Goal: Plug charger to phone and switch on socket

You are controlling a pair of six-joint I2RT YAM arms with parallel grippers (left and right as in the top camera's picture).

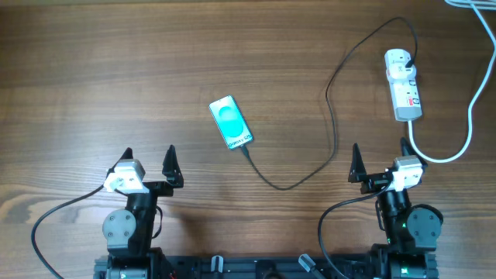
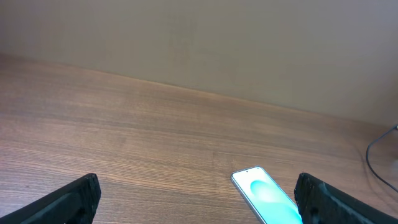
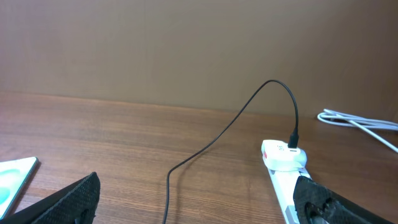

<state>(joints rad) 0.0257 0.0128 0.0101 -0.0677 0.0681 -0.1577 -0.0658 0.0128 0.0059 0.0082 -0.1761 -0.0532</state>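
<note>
The phone (image 1: pixel 231 122) lies face up in the middle of the table, light-blue screen with a teal oval. It also shows in the left wrist view (image 2: pixel 266 195) and at the left edge of the right wrist view (image 3: pixel 13 177). The black charger cable (image 1: pixel 332 101) runs from the phone's lower end in a loop to a white adapter (image 1: pixel 398 60) sitting in the socket strip (image 1: pixel 405 91) at the right. The adapter (image 3: pixel 283 154) and cable (image 3: pixel 211 140) show in the right wrist view. My left gripper (image 1: pixel 149 164) is open and empty near the front. My right gripper (image 1: pixel 380 157) is open and empty below the strip.
The strip's thick white cord (image 1: pixel 465 132) loops along the right side and off the top right corner; it shows in the right wrist view (image 3: pixel 357 121). A plain wall stands behind the table's far edge.
</note>
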